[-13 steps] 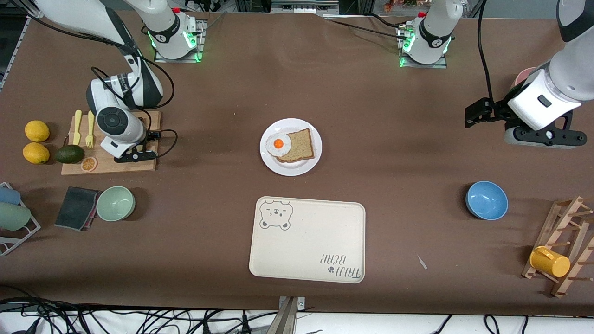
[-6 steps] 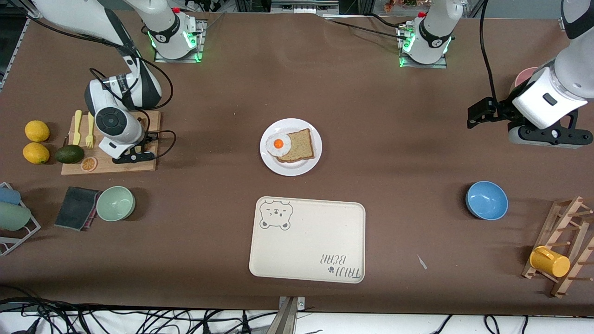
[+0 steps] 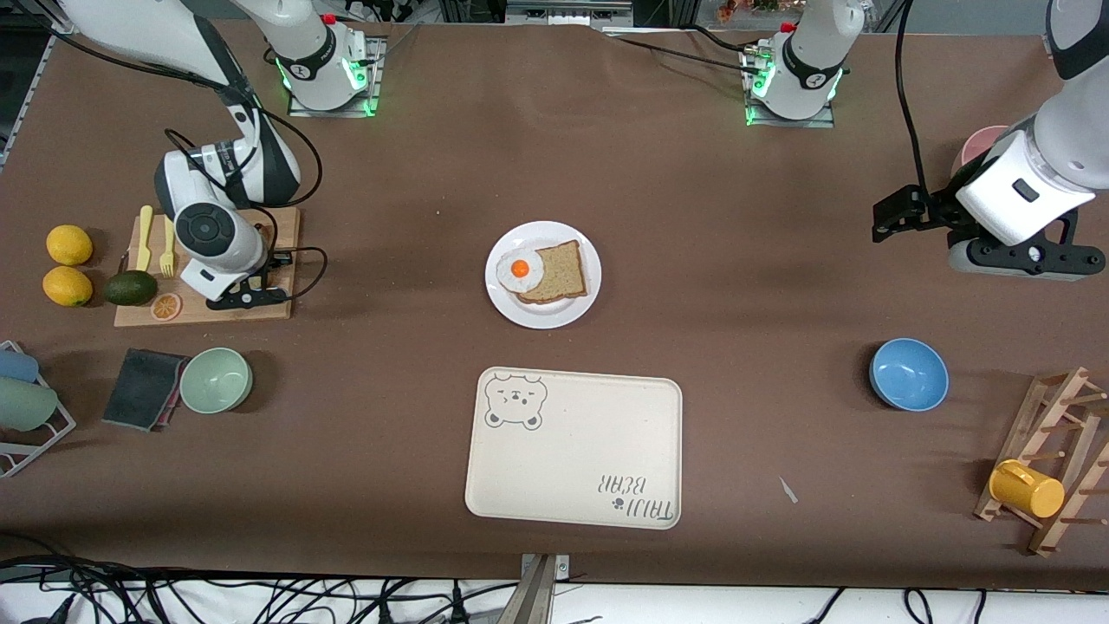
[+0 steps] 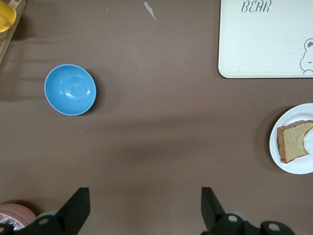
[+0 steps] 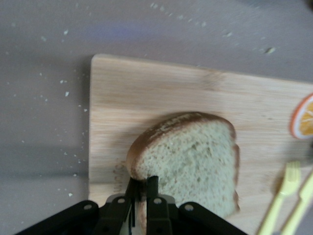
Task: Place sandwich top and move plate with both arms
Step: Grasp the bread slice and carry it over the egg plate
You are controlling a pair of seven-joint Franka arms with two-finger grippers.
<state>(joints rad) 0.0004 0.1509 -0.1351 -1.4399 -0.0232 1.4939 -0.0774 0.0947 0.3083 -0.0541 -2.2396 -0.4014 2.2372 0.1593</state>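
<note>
The sandwich top [image 5: 190, 161], a pale speckled slice with a dark crust, lies over the wooden cutting board [image 5: 146, 93]. My right gripper [image 5: 143, 183] is shut on the slice's crust edge. In the front view the right gripper [image 3: 247, 297] is over the board [image 3: 282, 230] and hides the slice. The white plate [image 3: 543, 314] sits mid-table with a darker bread slice [image 3: 561, 273] and a fried egg [image 3: 520, 269] on it. My left gripper [image 4: 145, 208] is open and empty over bare table at the left arm's end [image 3: 1022, 253]; its view shows the plate [image 4: 293, 166].
A cream bear tray [image 3: 573, 446] lies nearer the camera than the plate. There is a blue bowl [image 3: 908, 373], a mug rack [image 3: 1053, 459] with a yellow mug [image 3: 1027, 490], a pink cup [image 3: 975, 147], a green bowl [image 3: 216, 379], a sponge [image 3: 143, 388], lemons [image 3: 68, 244], an avocado [image 3: 130, 287] and a yellow fork and knife.
My right hand has shifted slightly over the cutting board toward the right arm's end of the table. My left hand has stayed put. The plate has not moved.
</note>
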